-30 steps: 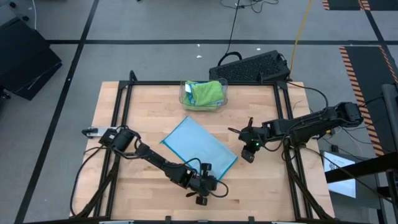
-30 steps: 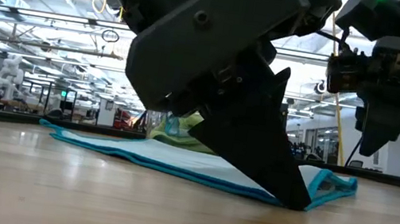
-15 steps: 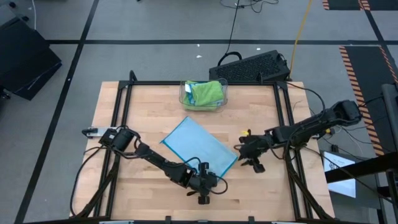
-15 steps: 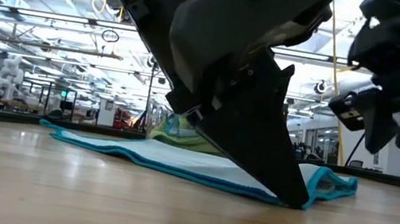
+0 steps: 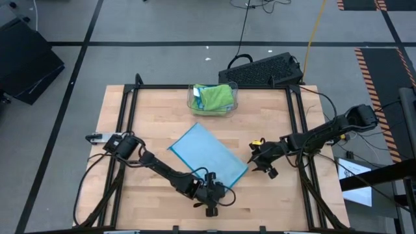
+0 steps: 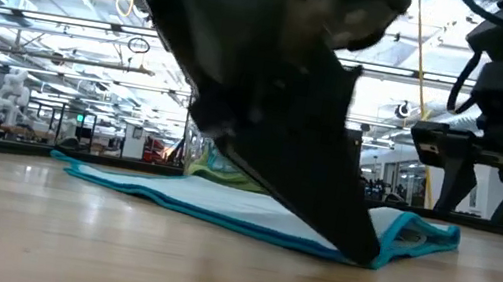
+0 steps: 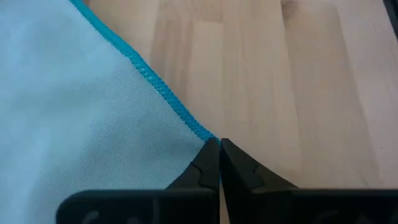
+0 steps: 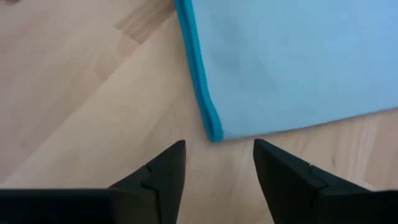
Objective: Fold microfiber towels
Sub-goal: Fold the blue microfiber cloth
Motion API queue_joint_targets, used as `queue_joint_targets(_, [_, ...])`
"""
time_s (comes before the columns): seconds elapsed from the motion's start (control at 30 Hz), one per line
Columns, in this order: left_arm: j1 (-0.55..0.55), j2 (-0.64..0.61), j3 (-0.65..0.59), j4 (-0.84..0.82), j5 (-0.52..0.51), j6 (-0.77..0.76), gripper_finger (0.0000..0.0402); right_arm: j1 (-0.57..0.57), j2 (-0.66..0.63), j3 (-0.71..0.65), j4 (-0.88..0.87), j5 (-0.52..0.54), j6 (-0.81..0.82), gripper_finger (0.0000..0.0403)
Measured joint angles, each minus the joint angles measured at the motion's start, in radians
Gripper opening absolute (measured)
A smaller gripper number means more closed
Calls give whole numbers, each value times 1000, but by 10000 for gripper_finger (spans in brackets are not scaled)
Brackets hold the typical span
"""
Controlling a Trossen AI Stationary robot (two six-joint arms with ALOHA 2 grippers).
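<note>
Right gripper spread and dropped toward the towel corner

The right gripper [image 5: 262, 164], right of centre in the high view, had widened from nearly closed, holding nothing, beside the light blue towel [image 5: 208, 155] lying mid-frame; the left gripper [image 5: 218, 193], lower centre, stayed clamped on its near corner, readying a 2-handed fold.

- A light blue towel [image 5: 209, 155] lies flat on the wooden surface [image 5: 149, 114], turned like a diamond.
- The left claw [image 5: 220, 189] sits at the towel's near corner.
- The right claw [image 5: 255, 159] is just beside the towel's right corner.
- A clear bin [image 5: 212, 99] stands at the far side of the surface, with green and blue towels [image 5: 214, 96] inside.
- A black case [image 5: 262, 70] lies on the floor beyond the surface.
</note>
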Motion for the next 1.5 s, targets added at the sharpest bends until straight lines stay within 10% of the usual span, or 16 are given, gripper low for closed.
queue_joint_targets(0.7, [-12, -123, 1, -123, -117, -48, 5, 1, 267, -8, 314, -83, -202, 160])
queue_joint_targets(1.0, [-12, -128, 1, -142, -113, -78, 5, -6, 336, -7, 359, -96, -186, 77])
queue_joint_targets(1.5, [-35, -175, 2, -162, -122, -154, 3, 10, 133, 39, 140, -40, 351, 2])
